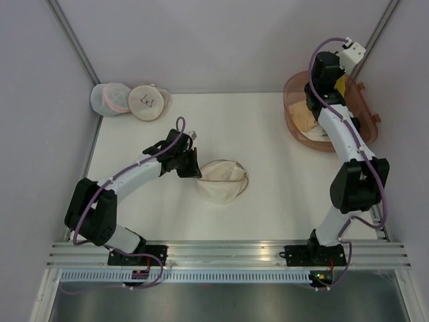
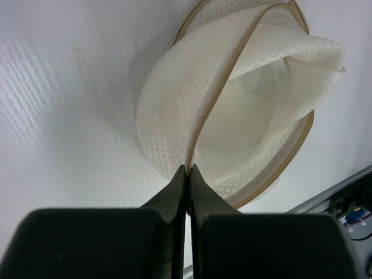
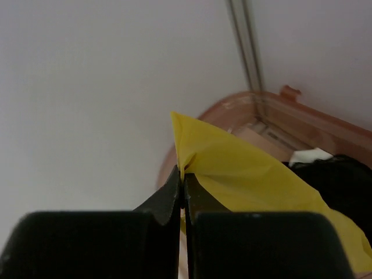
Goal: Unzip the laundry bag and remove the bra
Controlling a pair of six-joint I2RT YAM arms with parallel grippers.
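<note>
**Top view:** The laundry bag (image 1: pixel 222 180) lies mid-counter (image 1: pixel 281 208), its mouth gaping. The bra (image 1: pixel 341 86) hangs well apart from it, over the pink basket (image 1: pixel 292 115) at the far right.

**Left wrist:** The left fingers (image 2: pixel 174 195) are clenched on the bag's beige rim trim. No garment shows inside.

**Right wrist:** The right fingers (image 3: pixel 168 195) are pinching a yellow fold of the bra above the basket, near a black garment (image 3: pixel 340 168).

**Recommendation:** Lower the bra past the basket rim before letting go.

**Surroundings:** The counter is white and matte. Pale walls close it in. Two round mesh bags (image 1: pixel 131 100) sit in the far-left corner.

the cream mesh laundry bag (image 1: pixel 221 181) is seen unzipped and gaping, mid-table (image 1: pixel 281 208); the mustard-yellow bra (image 3: pixel 244 174) is held aloft outside it.
</note>
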